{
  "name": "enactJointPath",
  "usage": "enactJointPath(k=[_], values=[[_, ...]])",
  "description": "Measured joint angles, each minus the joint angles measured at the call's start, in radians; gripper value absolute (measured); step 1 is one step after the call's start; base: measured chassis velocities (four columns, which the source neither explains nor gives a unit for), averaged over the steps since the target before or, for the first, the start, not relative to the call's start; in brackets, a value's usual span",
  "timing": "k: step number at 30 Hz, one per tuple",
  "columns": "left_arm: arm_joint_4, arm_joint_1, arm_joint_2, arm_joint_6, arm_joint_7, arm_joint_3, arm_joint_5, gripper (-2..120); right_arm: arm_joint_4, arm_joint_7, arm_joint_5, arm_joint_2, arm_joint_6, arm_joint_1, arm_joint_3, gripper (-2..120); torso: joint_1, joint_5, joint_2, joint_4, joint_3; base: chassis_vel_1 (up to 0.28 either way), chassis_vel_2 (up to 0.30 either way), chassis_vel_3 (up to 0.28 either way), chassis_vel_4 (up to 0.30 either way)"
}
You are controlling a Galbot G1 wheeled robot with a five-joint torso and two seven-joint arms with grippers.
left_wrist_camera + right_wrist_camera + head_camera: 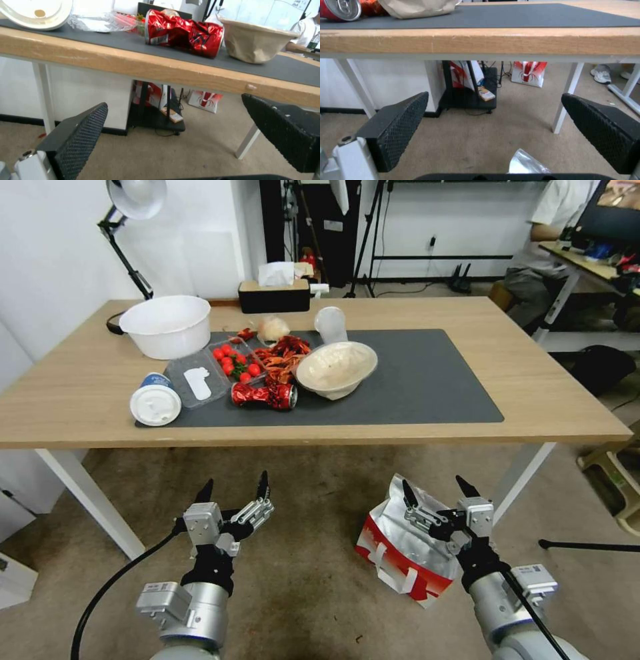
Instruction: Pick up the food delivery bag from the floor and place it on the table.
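The food delivery bag (400, 553) lies tipped on the floor (313, 580), its foil-lined mouth open and a white strap handle draped over the red panel. It sits just below and beside the right claw (435, 491), which hovers above the bag's open top with both fingers spread wide and nothing between them. From the right wrist view, a corner of foil (526, 165) shows just under that claw, so the bag is near but not yet gripped.

The step in hand looks like the approach to the pick. The next move probably calls for the right claw to drop toward the bag's rim or a strap and close on it, and crumpled foil may give a poor hold.

The left claw (233, 487) waits well off to the right claw's left side, also spread open and empty, over bare floor.

Ahead of and above both claws runs the front edge of the bench (547, 400). A lift likely has to clear that edge before going forward. A white bench leg (520, 480) stands close beyond the bag, on the right claw's outer side, so room there is tight.

On the bench, the dark mat (433, 380) is bare straight ahead of the right claw, while a crushed red can (264, 395), a paper bowl (337, 368) and a white tub (167, 325) crowd the part ahead of the left claw.
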Motion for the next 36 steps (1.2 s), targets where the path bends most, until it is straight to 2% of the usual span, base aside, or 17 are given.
enactJointPath(k=[36], values=[[0.011,-0.003,0.002,0.0,0.011,-0.003,0.002,100,-0.014,-0.003,-0.003,-0.003,0.001,0.006,-0.001,100,-0.061,0.0,-0.154,0.0,-0.093,0.0,0.0,0.0,0.0]])
